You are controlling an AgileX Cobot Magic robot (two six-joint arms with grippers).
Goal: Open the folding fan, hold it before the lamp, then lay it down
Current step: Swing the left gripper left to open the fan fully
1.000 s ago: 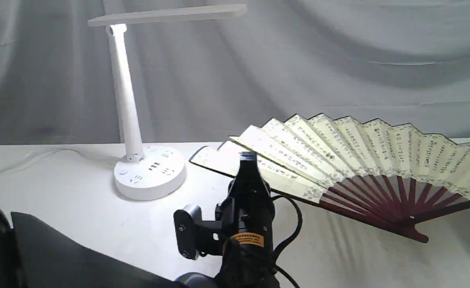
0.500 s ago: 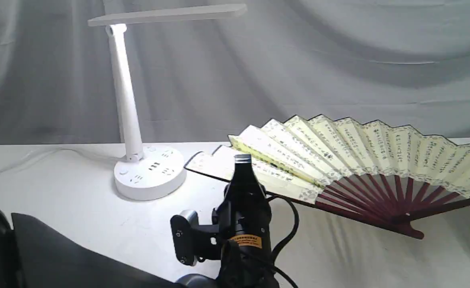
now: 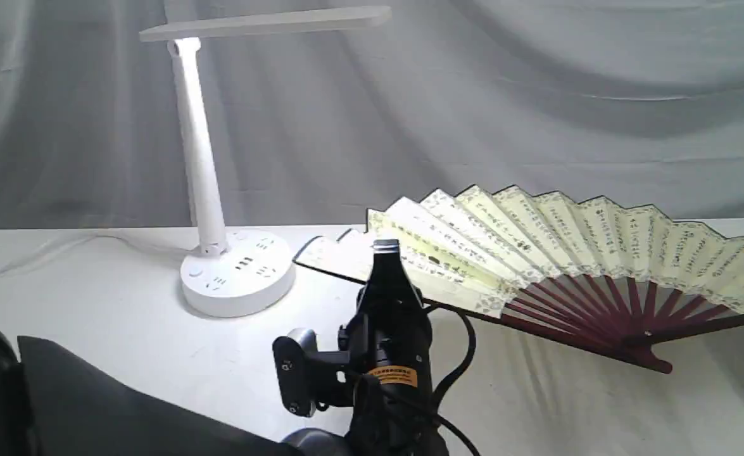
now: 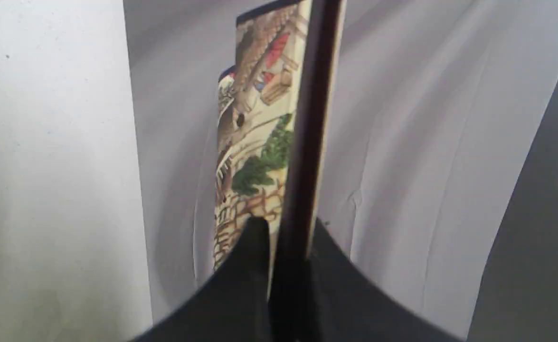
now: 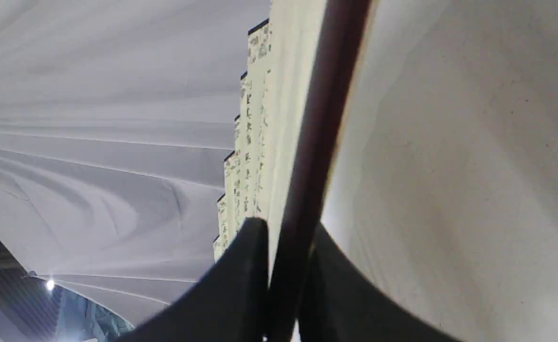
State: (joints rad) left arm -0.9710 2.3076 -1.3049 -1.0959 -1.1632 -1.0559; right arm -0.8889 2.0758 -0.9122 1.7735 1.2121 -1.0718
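Observation:
The folding fan (image 3: pixel 536 228) is spread open and tilted above the white table, cream pleats up, maroon ribs meeting at its pivot (image 3: pixel 660 366). My left gripper (image 3: pixel 385 248) holds the fan's left end; in the left wrist view this gripper (image 4: pixel 288 228) is shut on the dark outer rib (image 4: pixel 307 142), beside a painted pleat. My right gripper (image 5: pixel 288 228) is shut on the other outer rib (image 5: pixel 321 142), with calligraphy pleats (image 5: pixel 252 142) beside it; it lies outside the exterior view. The lamp (image 3: pixel 197 158) stands to the fan's left, its round base (image 3: pixel 237 272) close to the fan's tip.
A grey cloth backdrop (image 3: pixel 536 95) hangs behind the white table (image 3: pixel 125 329). The lamp's cable (image 3: pixel 42 250) runs off to the left. A dark bulky shape (image 3: pixel 61 405) fills the bottom left corner. A cable (image 3: pixel 463 361) loops beside my left arm.
The fan's upper edge has sunk slightly and its pivot has risen a little. My left gripper has hardly moved. Both grips are unchanged.

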